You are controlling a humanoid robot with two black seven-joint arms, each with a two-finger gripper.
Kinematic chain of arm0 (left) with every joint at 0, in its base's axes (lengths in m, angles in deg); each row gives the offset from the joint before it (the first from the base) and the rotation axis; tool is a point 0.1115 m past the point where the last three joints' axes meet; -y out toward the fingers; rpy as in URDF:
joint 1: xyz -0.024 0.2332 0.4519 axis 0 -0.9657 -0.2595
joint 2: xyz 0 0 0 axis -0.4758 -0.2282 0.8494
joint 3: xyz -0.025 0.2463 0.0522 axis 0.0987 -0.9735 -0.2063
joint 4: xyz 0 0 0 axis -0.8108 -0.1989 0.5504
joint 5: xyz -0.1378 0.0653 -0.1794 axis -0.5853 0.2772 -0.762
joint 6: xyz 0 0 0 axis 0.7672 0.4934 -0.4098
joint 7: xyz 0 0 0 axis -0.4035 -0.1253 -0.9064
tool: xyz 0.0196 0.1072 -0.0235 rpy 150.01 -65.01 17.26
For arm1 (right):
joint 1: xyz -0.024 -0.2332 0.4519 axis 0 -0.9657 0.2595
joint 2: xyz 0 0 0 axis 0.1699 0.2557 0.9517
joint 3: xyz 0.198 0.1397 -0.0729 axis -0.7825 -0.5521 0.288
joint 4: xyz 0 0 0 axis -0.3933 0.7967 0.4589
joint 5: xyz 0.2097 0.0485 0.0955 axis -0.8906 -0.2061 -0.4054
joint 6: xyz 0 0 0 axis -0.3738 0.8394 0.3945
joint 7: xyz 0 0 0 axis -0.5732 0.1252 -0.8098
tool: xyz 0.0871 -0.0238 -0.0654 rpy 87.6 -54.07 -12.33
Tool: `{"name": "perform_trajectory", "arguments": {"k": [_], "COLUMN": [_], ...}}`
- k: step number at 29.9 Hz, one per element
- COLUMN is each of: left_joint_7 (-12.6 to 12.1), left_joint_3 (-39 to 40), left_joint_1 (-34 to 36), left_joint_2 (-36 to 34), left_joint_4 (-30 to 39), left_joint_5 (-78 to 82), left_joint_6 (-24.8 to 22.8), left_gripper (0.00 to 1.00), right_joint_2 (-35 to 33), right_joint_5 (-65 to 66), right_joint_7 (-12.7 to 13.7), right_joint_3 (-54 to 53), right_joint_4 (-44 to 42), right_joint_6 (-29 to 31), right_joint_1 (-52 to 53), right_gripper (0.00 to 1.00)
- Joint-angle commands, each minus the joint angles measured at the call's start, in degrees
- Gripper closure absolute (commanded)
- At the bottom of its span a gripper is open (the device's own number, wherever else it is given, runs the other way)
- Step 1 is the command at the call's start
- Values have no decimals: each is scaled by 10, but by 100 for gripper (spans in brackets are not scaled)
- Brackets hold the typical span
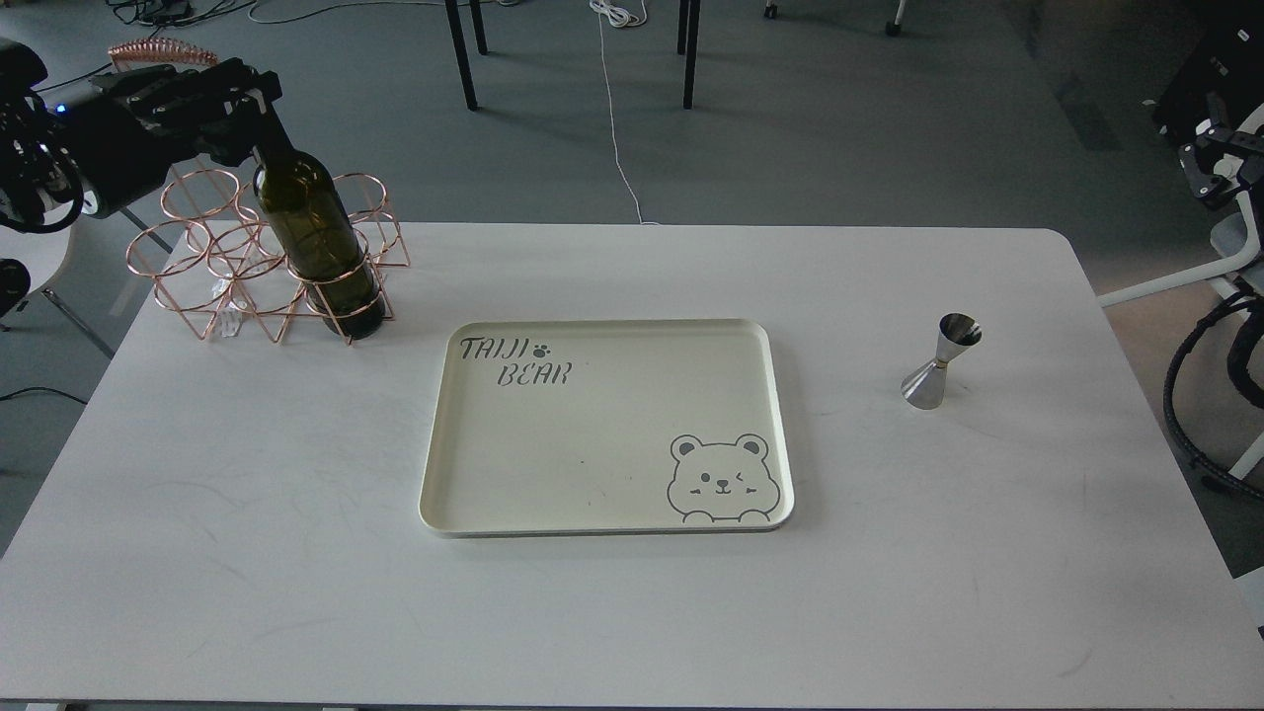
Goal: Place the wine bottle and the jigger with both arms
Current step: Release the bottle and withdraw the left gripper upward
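Note:
The dark olive-green wine bottle [314, 237] stands upright inside the front right ring of a copper wire rack [237, 259] at the table's far left. My left gripper [252, 114] is shut on the bottle's neck near its top. The steel jigger [941, 360] stands upright on the white table at the right, apart from everything. My right gripper [1210, 163] shows only as a small dark part at the right edge, off the table; its fingers cannot be told apart.
A cream tray [494, 509] printed with "TAIJI BEAR" and a bear face lies empty in the table's middle. The white table [247, 553] spreads around it. Chair legs and cables stand on the floor behind.

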Motion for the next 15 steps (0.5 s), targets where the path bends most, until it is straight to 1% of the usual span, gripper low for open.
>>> {"name": "perform_trajectory", "arguments": {"k": [1, 2, 3, 4, 6, 7, 11, 15], "left_joint_7": [0, 0, 0, 0, 0, 0, 0, 0], "left_joint_3": [1, 1, 1, 2, 9, 9, 11, 11], "left_joint_1": [-1, 0, 0, 0, 1, 5, 8, 13], "left_joint_2": [2, 2, 2, 2, 2, 5, 2, -9], "left_joint_4": [-1, -1, -1, 0, 0, 0, 0, 0], "left_joint_5": [-1, -2, -5, -14, -50, -77, -230, -375], "left_joint_6": [0, 1, 2, 4, 14, 19, 25, 18], "left_gripper": [30, 25, 23, 19, 7, 4, 2, 2], "right_joint_2": [0, 0, 0, 0, -1, -1, 2, 1], "right_joint_5": [2, 3, 3, 3, 3, 3, 3, 3], "right_joint_7": [0, 0, 0, 0, 0, 0, -1, -2], "right_joint_3": [0, 0, 0, 0, 0, 0, 0, 0], "right_joint_4": [0, 0, 0, 0, 0, 0, -16, -19], "right_joint_6": [0, 0, 0, 0, 0, 0, 0, 0], "right_joint_1": [-1, -1, -1, -1, -1, -1, -2, -5], "right_gripper": [1, 1, 1, 1, 1, 1, 1, 1]}}
